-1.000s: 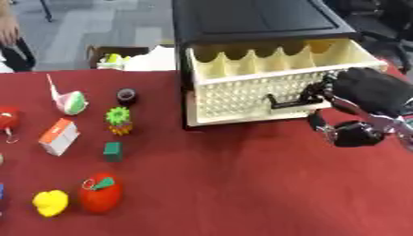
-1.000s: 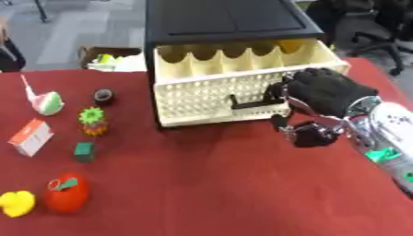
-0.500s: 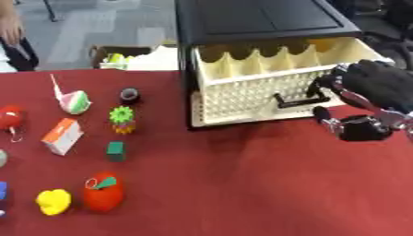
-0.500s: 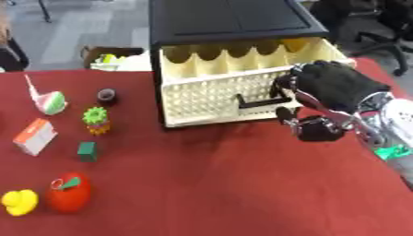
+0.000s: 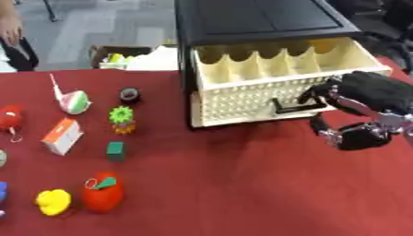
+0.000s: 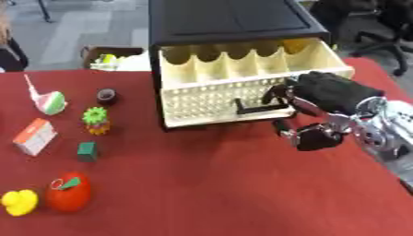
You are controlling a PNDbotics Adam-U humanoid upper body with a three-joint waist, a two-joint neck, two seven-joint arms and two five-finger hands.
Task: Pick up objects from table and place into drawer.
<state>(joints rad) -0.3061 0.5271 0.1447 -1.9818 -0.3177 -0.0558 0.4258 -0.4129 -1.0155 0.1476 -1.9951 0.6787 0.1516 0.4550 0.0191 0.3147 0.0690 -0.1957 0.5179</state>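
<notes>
Right hand, fingers curled around the drawer handle at centre right; the drawer now stands about as far out as before. Toys, including the red apple, remain at lower left.

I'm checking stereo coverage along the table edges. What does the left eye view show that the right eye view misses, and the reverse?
Only the left eye view shows the red round toy and a blue item at the table's left edge. Only the right eye view shows the silver forearm behind the right hand. Both show the open drawer, its black handle and the red tomato toy.
</notes>
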